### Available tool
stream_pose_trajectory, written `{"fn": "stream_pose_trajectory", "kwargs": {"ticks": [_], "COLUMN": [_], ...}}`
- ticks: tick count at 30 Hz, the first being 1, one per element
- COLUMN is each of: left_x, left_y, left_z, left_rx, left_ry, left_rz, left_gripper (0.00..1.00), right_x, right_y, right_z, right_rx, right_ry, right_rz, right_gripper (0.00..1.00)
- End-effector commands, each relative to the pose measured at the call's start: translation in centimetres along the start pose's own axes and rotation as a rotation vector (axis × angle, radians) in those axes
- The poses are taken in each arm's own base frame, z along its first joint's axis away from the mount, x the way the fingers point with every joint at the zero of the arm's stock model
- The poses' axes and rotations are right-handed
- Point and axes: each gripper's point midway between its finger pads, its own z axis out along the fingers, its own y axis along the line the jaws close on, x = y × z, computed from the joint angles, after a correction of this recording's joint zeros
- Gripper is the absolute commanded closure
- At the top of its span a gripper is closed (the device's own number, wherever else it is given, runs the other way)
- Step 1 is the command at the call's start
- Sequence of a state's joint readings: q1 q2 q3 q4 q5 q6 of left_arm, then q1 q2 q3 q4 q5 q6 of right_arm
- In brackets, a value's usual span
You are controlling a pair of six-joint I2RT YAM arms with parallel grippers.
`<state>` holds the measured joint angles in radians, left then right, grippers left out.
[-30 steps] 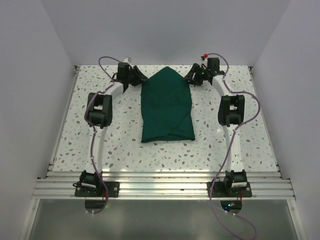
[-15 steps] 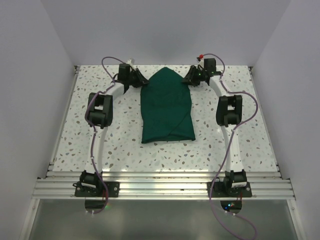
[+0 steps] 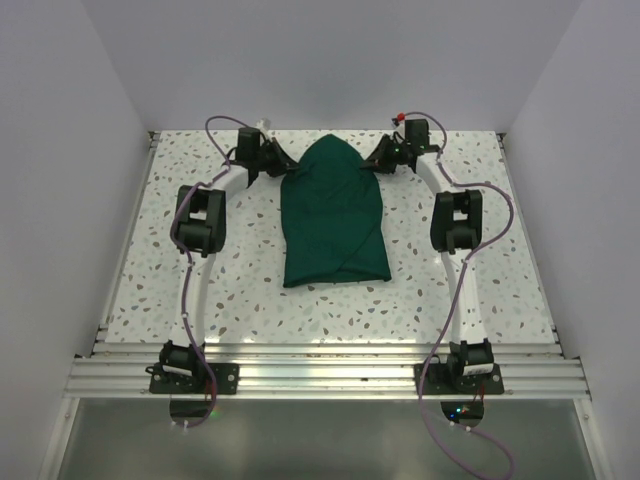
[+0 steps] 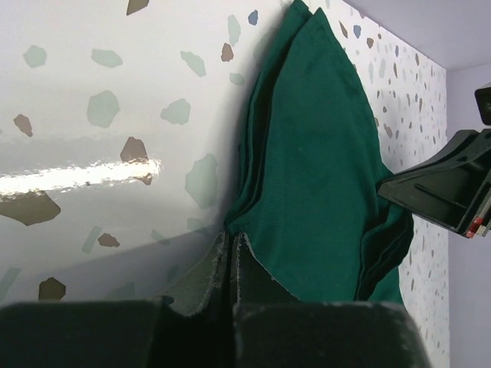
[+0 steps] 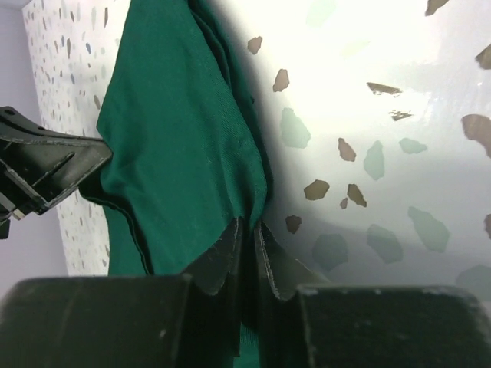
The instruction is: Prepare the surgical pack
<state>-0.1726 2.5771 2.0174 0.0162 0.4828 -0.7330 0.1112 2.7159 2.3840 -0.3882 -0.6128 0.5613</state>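
**Both arms have nudged inward since a second ago, tapering the far end of the surgical pack [image 3: 333, 215].**
We see the left fingers [image 4: 207, 268] and right fingers [image 5: 219, 261] each pinched shut on its side folds. The pack sits mid-surface [image 3: 150, 260], tip near the far edge, and we reckon the flap's being gathered to fold over.

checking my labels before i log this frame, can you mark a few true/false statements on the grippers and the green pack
The left gripper is shut on the surgical pack. True.
The right gripper is open, clear of the fabric. False: it pinches the pack's edge.
The pack's pointed end faces the far side of the table. True.
The pack lies at the table's left edge. False: it lies mid-table.
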Motion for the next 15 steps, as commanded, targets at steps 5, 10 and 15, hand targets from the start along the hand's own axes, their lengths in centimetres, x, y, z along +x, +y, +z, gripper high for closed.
{"fn": "stream_pose_trajectory", "kwargs": {"ticks": [5,10,15], "left_x": [-3.5,-3.3,-2.6], "left_y": [-6.9,-8.7,-9.9], "left_z": [-3.3,-6.4,-9.1], "left_rx": [0.13,0.128,0.111], "left_ry": [-0.048,-0.046,-0.022], "left_rz": [0.033,0.069,0.075], "left_gripper": [1.0,1.0,1.0], "right_x": [-1.0,-0.5,0.1], "right_y": [5.9,7.7,8.9], "right_z": [-2.4,-5.0,-7.0], "right_rx": [-0.118,-0.103,-0.086], "right_ry": [0.003,0.026,0.045], "right_rz": [0.023,0.048,0.076], "right_gripper": [0.94,0.98,0.99]}}
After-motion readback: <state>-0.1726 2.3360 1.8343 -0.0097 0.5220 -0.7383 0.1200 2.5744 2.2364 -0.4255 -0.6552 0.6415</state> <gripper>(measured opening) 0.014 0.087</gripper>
